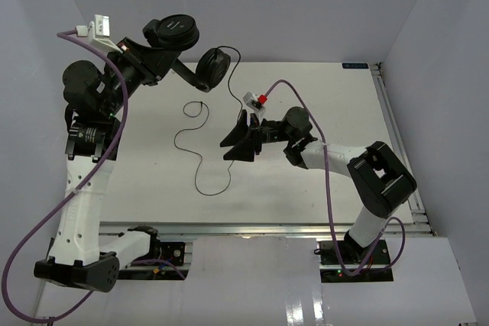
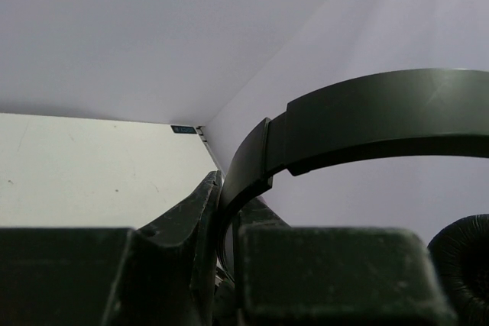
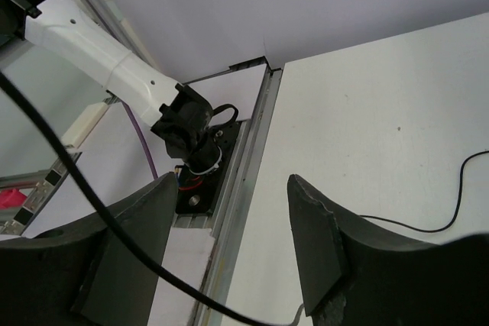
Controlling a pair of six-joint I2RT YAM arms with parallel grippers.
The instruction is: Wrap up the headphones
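Observation:
My left gripper (image 1: 163, 60) holds the black headphones (image 1: 183, 33) in the air above the table's far left corner. In the left wrist view it (image 2: 225, 196) is shut on the thin headband (image 2: 367, 116), and one padded earcup (image 2: 467, 265) shows at the lower right. The thin black cord (image 1: 200, 159) hangs from the earcup (image 1: 212, 69) and lies in loops on the white table (image 1: 328, 112). My right gripper (image 1: 229, 150) stands open over the middle of the table. In its wrist view the cord (image 3: 76, 181) slants across the left finger and through the bottom of the open gap of the gripper (image 3: 233, 211), gripped by neither finger.
White walls close in the table at the back and sides. A metal rail (image 3: 244, 150) runs along the near edge, with the left arm's base (image 3: 191, 124) in front of it. Purple cables (image 1: 330, 188) hang from both arms. A further stretch of cord (image 3: 451, 211) lies on the table.

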